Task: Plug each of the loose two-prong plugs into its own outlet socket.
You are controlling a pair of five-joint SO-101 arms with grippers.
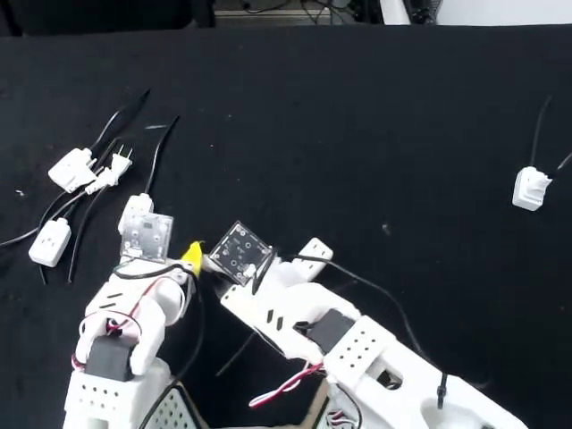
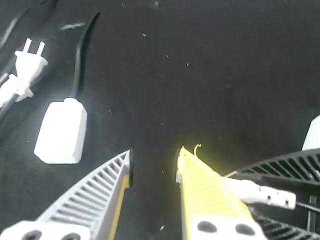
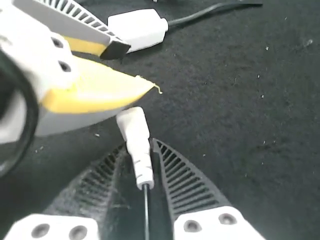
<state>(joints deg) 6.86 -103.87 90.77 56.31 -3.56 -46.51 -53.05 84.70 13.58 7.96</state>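
Two robot arms (image 1: 125, 331), three two-prong plugs (image 1: 119, 164), four white socket blocks (image 1: 49, 241) at left and centre of frame, one more white block (image 1: 531, 188) at right edge, kind unclear.

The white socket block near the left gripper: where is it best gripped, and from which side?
Hold the socket block across its long flat sides, mid-body, coming from above: it lies flat, and its black cord leaves one short end.

A black cloth (image 1: 375, 116) covers the table, with tangled cables (image 1: 315, 11) beyond its far edge.
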